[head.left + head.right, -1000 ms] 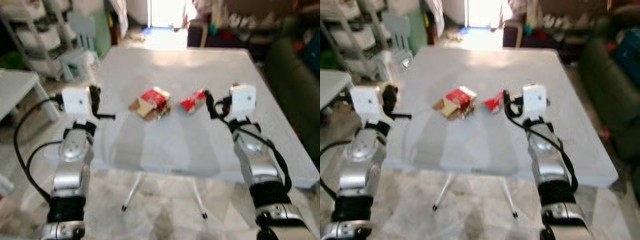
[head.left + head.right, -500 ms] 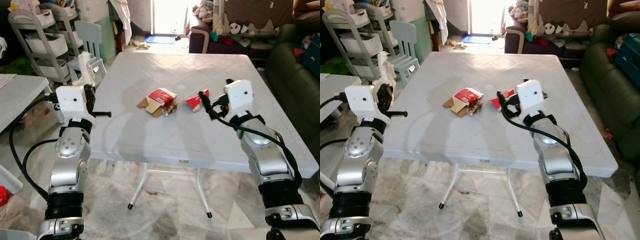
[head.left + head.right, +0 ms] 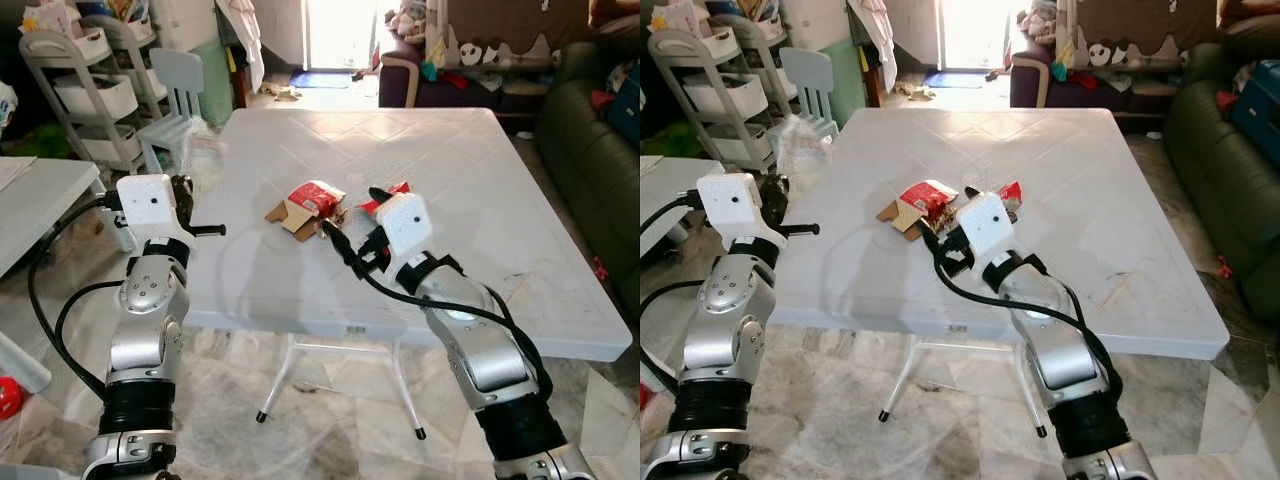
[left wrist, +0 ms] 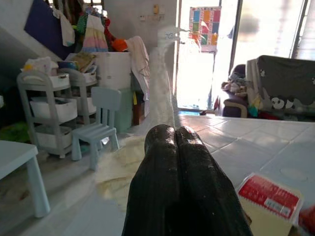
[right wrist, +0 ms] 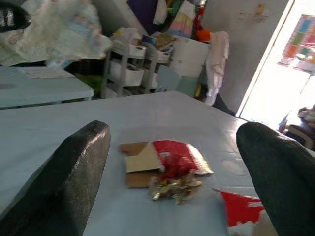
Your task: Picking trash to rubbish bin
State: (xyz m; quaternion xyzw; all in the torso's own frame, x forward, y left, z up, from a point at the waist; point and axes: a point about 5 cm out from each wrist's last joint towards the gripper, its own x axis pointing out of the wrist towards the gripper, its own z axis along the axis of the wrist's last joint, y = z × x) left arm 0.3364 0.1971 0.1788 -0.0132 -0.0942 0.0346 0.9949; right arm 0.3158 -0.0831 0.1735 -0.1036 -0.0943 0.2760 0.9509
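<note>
The right gripper [image 5: 172,162], fingers spread wide, hovers low over the white plastic table [image 3: 480,200]; just ahead of it lies a torn red-and-brown cardboard packet [image 5: 162,160] with crinkled foil scraps [image 5: 177,188]; a red wrapper scrap [image 5: 238,206] lies just beside it. The trash looks light, flimsy, likely to slide; best pinched across the packet's flattened body. The left gripper [image 4: 176,132], fingers pressed together, hangs beside the table edge, well apart from the trash.

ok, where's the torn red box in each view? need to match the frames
Left eye view: torn red box near the middle of the white table, just beyond the right gripper.
Right eye view: box left of the right wrist's white camera block.
Left wrist view: its red panel beside the black fingers.
Right wrist view: box between the two fingers.
Shared landmark: the light blue chair.
</note>
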